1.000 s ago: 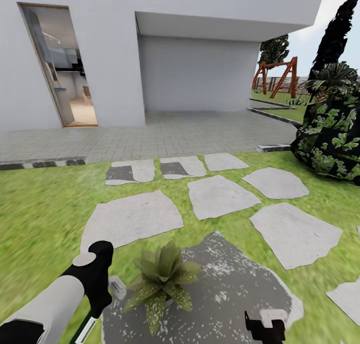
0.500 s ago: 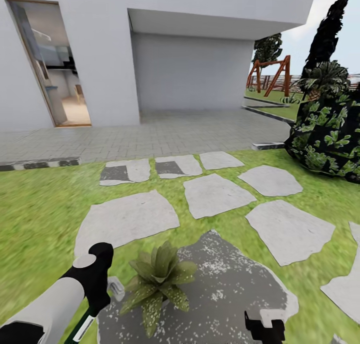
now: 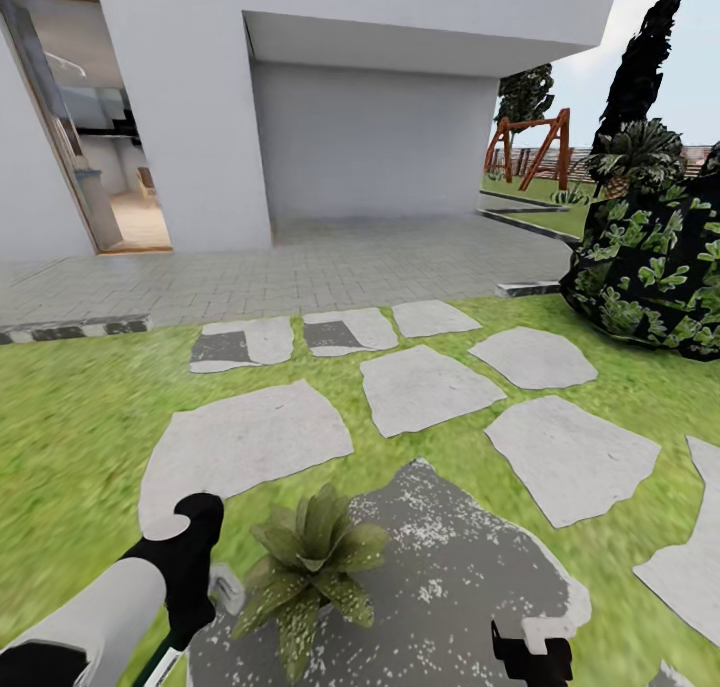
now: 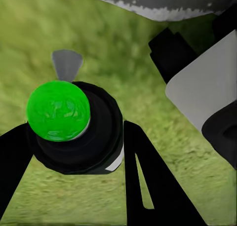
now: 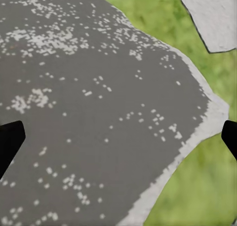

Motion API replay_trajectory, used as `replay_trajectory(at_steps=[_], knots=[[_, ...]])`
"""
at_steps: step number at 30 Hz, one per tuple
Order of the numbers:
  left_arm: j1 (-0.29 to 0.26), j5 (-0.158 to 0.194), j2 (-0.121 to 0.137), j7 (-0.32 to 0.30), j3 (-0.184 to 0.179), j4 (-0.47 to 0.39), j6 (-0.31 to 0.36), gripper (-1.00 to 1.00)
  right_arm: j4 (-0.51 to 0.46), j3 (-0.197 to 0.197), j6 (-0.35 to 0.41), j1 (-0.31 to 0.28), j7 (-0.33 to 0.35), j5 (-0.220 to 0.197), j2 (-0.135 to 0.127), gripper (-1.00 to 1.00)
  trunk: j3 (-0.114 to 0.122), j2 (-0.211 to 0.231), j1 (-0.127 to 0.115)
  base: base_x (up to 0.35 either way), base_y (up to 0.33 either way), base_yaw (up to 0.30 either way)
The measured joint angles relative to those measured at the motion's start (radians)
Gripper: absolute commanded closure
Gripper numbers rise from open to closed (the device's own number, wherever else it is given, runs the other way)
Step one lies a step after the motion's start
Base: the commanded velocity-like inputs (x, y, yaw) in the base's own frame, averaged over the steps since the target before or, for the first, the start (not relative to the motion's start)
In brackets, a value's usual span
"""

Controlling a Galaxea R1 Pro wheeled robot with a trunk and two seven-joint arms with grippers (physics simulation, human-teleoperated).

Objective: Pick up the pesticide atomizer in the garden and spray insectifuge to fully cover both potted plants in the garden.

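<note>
Lawn strewn with pale stepping stones, backed by grey paving and a white house with an open doorway. Atomizer clamped between black fingers of left hand, seen top-on in left wrist view with a bright green round end, over grass; in head view just a slim green and white strip poking below left hand, just beside the plant. Plant, a low rosette of pointed speckled leaves, standing at the left edge of a dark wet-looking stone flecked with white. Right hand low over the same stone's right part, jaws spread wide and empty; in right wrist view black fingertips at either edge with dark stone between. Dark leafy shrub far right, wooden swing frame beyond.
</note>
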Motion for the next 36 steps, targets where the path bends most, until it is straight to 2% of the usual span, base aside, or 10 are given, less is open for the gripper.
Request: replay_trajectory(at_steps=[5,11,15,18,20,23,30,36], knots=[[0.004,0.003,0.000,0.003,-0.001,0.047,0.000,1.00,0.001,0.000,0.000,0.000,0.000,0.000,0.000,-1.00,0.000,0.000,0.000,0.000,0.000,0.000],[0.006,0.018,-0.007,0.004,0.003,0.030,0.000,1.00,0.000,0.000,0.000,0.000,0.000,0.000,0.000,-1.00,0.000,0.000,0.000,0.000,0.000,0.000],[0.006,0.020,-0.007,0.004,0.007,-0.013,0.001,1.00,0.001,0.000,0.000,0.000,0.000,0.000,0.000,-1.00,0.000,0.000,0.000,0.000,0.000,0.000],[0.006,0.023,-0.002,0.006,0.103,-0.025,-0.003,1.00,0.001,0.000,0.000,0.000,0.000,0.000,0.000,-1.00,0.000,0.000,0.000,0.000,0.000,0.000],[0.008,0.024,0.003,0.007,0.124,-0.019,-0.006,1.00,0.001,0.000,0.000,0.000,0.000,0.000,0.000,-1.00,0.000,0.000,0.000,0.000,0.000,0.000],[0.011,0.021,0.007,0.007,0.128,-0.016,-0.008,1.00,0.001,0.000,0.000,0.000,0.000,0.001,0.000,-1.00,0.000,0.000,0.000,0.000,0.000,0.000],[0.012,0.016,-0.002,0.005,0.125,-0.015,-0.014,1.00,0.001,0.000,0.000,0.000,0.000,0.001,0.000,-1.00,0.000,0.000,0.000,0.008,0.003,0.000],[0.012,0.006,0.001,0.005,0.116,-0.020,-0.016,1.00,0.001,0.000,0.000,0.000,0.000,0.001,0.000,-1.00,0.000,0.000,0.000,0.173,0.122,0.000]])
